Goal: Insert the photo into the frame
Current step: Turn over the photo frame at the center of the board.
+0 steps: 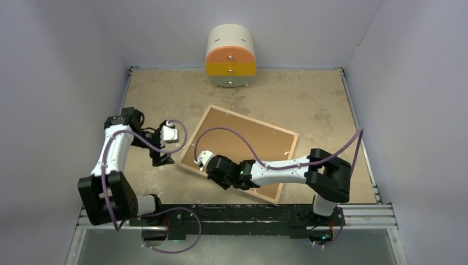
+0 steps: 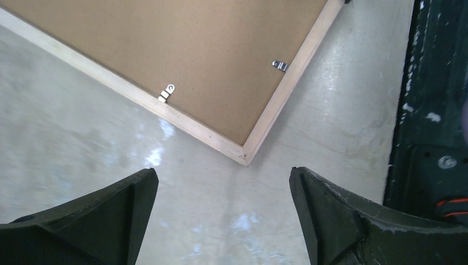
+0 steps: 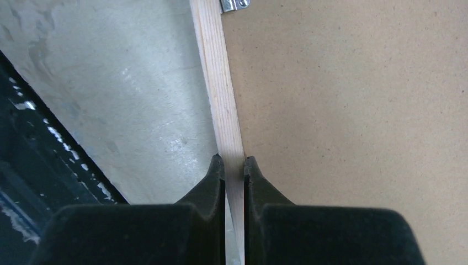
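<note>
The frame (image 1: 254, 120) lies face down in the middle of the table, its light wood rim up and a plain brown backing board (image 1: 259, 144) inside it. The photo is not in view. My right gripper (image 1: 211, 175) is shut on the frame's near rim; in the right wrist view the fingers (image 3: 235, 163) pinch the wood strip (image 3: 221, 99) between them. My left gripper (image 1: 161, 160) is open and empty just left of the frame's near-left corner. In the left wrist view it (image 2: 223, 182) hovers over bare table short of that corner (image 2: 244, 157).
Small metal clips (image 2: 167, 92) (image 2: 280, 65) sit on the backing board by the rim, and another shows in the right wrist view (image 3: 234, 5). A round drawer unit (image 1: 230, 56) stands at the back. The black base rail (image 1: 248, 212) runs along the near edge.
</note>
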Robot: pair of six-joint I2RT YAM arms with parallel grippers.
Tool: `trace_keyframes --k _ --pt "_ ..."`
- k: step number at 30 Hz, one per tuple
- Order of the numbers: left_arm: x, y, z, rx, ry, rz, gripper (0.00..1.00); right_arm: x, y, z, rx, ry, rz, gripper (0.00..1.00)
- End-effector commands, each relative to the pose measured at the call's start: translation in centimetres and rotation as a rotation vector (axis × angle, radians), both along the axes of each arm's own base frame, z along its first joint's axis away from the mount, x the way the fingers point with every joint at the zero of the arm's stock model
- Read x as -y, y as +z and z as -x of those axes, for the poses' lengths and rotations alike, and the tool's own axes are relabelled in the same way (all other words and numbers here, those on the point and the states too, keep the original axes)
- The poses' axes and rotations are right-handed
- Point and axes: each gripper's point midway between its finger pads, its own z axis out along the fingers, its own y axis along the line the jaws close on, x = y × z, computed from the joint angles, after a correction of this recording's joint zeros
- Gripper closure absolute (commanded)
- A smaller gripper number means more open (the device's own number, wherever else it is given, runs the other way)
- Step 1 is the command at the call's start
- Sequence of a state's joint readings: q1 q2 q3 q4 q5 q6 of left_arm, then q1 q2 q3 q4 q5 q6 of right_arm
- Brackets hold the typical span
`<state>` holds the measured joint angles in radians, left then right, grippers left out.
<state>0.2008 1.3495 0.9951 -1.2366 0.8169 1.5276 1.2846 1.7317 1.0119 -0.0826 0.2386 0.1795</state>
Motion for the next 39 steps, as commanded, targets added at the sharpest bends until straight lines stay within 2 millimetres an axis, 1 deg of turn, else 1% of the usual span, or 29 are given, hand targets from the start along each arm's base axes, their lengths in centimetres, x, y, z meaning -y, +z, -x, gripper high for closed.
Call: trace_keyframes --k 1,4,8,9,11,13,15,17,18,19,20,21,22,24,26,27,28,30,31,32,33,34,35,37,39 --pt "1.8 3.3 1.3 0.304 -0.237 0.035 0.03 -3.0 10.1 -2.5 -0.001 -0.086 -0.281 1.0" --pt "1.7 3.9 1.8 0.43 -0.311 -0.021 0.03 -3.7 13.6 -3.0 -0.05 -0.057 -0.383 1.0" --pt "1.8 4.2 2.0 0.62 -0.413 -0.102 0.03 -4.2 16.8 -3.8 -0.108 -0.041 -0.462 1.0" --pt "2.0 4.5 1.8 0.682 -0.426 -0.117 0.05 -4.3 17.3 -3.8 -0.116 -0.035 -0.472 1.0" --pt "2.5 5.5 0.6 0.827 -0.435 -0.142 0.09 -4.7 18.4 -3.9 -0.131 -0.022 -0.488 1.0" --pt "2.9 6.6 -0.7 0.963 -0.446 -0.169 0.1 -5.1 19.3 -3.9 -0.152 -0.01 -0.501 1.0" --pt "3.5 7.3 -1.6 1.064 -0.478 -0.192 0.14 -5.5 20.4 -3.9 -0.164 0.004 -0.523 1.0" --pt "4.1 8.4 -2.7 1.137 -0.495 -0.199 0.17 -5.9 21.0 -3.9 -0.174 0.013 -0.536 1.0" --pt "4.4 9.0 -3.0 1.148 -0.496 -0.197 0.18 -6.0 21.3 -3.9 -0.18 0.016 -0.54 1.0" --pt "4.6 8.8 -3.0 1.128 -0.511 -0.203 0.18 -6.1 21.5 -4.0 -0.184 0.015 -0.543 1.0" --pt "4.8 8.1 -2.8 1.098 -0.549 -0.225 0.18 -6.1 21.8 -4.1 -0.187 0.015 -0.551 1.0" --pt "4.6 7.5 -2.8 1.075 -0.582 -0.247 0.19 -6.2 22.0 -4.2 -0.189 0.014 -0.556 1.0" --pt "4.5 7.4 -3.0 1.062 -0.587 -0.254 0.19 -6.2 22.2 -4.2 -0.19 0.015 -0.56 1.0" --pt "4.6 7.9 -3.7 1.069 -0.569 -0.244 0.23 -6.2 22.5 -4.3 -0.19 0.014 -0.561 1.0" --pt "4.6 8.4 -4.2 1.078 -0.544 -0.237 0.3 -6.1 22.7 -4.4 -0.188 0.01 -0.556 1.0" --pt "5.1 8.5 -4.3 1.086 -0.559 -0.234 0.38 -6.0 22.8 -4.5 -0.184 0.004 -0.555 1.0" --pt "5.1 8.6 -4.5 1.096 -0.56 -0.243 0.5 -5.8 22.9 -4.8 -0.177 -0.004 -0.551 1.0" --pt "5.0 9.2 -5.2 1.111 -0.535 -0.25 0.67 -5.4 23.1 -5.0 -0.162 -0.016 -0.544 0.98" --pt "5.0 9.7 -5.4 1.123 -0.523 -0.247 0.73 -5.1 23.2 -5.2 -0.151 -0.02 -0.541 0.91" --pt "5.1 10.1 -5.5 1.127 -0.511 -0.234 0.76 -4.8 23.2 -5.3 -0.14 -0.026 -0.533 0.79" --pt "5.3 10.6 -5.6 1.132 -0.504 -0.218 0.78 -4.5 23.3 -5.5 -0.122 -0.032 -0.523 0.6" --pt "5.5 10.9 -5.5 1.13 -0.5 -0.203 0.79 -4.2 23.3 -5.7 -0.106 -0.036 -0.506 0.49" --pt "5.6 11.2 -5.5 1.127 -0.501 -0.195 0.79 -3.8 23.5 -5.9 -0.087 -0.041 -0.491 0.42" --pt "5.7 11.7 -5.5 1.123 -0.498 -0.185 0.8 -2.6 23.8 -6.8 -0.011 -0.053 -0.45 0.33" --pt "5.8 11.9 -5.5 1.104 -0.492 -0.17 0.79 -1.5 23.8 -6.4 0.005 -0.035 -0.402 0.27"
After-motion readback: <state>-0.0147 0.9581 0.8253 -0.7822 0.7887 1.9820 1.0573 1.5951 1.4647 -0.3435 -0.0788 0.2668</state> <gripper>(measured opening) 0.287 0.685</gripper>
